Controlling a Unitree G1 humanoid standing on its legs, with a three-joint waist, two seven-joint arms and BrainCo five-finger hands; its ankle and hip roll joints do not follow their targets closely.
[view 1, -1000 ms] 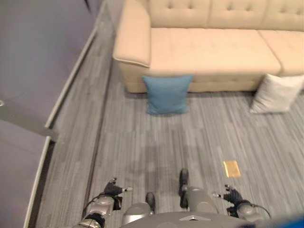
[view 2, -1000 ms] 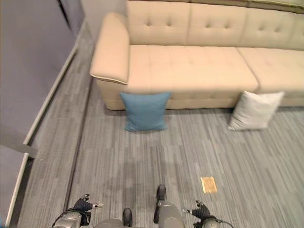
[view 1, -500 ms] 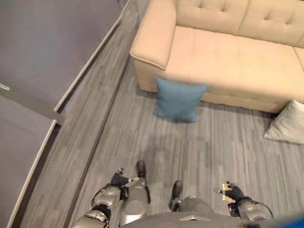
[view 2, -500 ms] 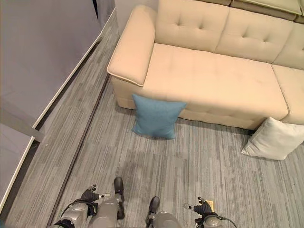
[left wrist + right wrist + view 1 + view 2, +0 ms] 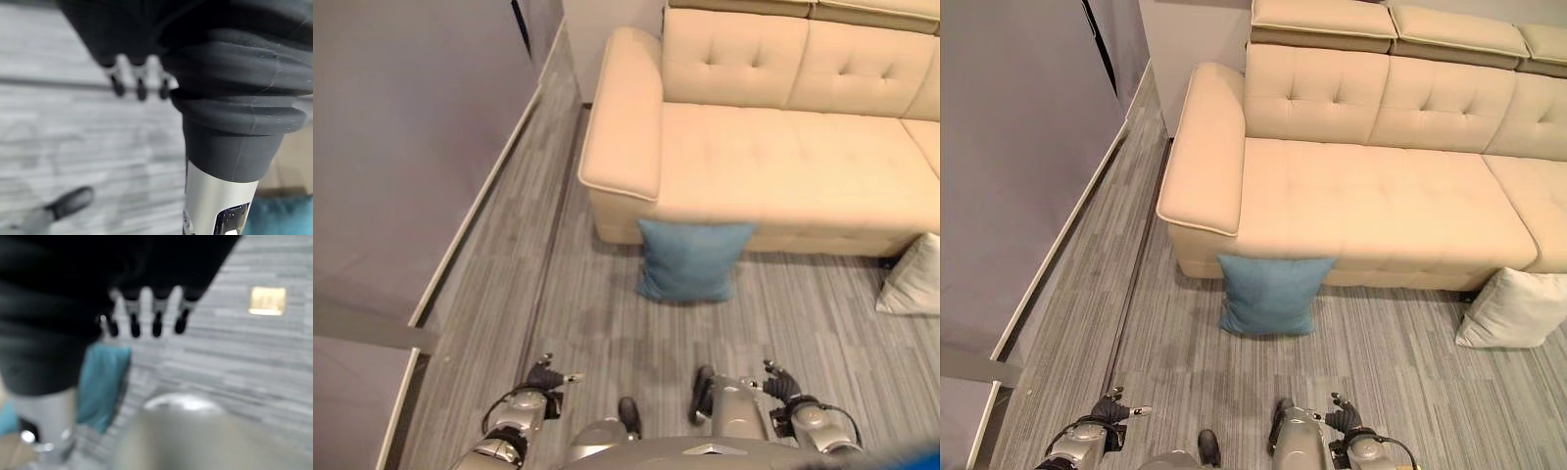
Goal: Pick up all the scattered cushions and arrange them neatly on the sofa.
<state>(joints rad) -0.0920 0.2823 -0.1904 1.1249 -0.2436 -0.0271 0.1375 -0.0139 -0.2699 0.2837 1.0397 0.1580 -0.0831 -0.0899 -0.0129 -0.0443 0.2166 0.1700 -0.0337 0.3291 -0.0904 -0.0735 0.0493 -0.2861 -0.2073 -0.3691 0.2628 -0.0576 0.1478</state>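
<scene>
While both hands hang low and empty, this reads as the approach step. Left hand (image 5: 546,377) has fingers straight, holding nothing. Blue cushion (image 5: 1270,295) leans on the sofa (image 5: 1371,201) front, on the floor ahead. Right hand (image 5: 1346,419) likewise loose, nothing held. White cushion (image 5: 1513,308) sits by the sofa further right. Next: close in on blue, reach down with both hands. Versus earlier, camera has swung; cushions look unmoved.
</scene>
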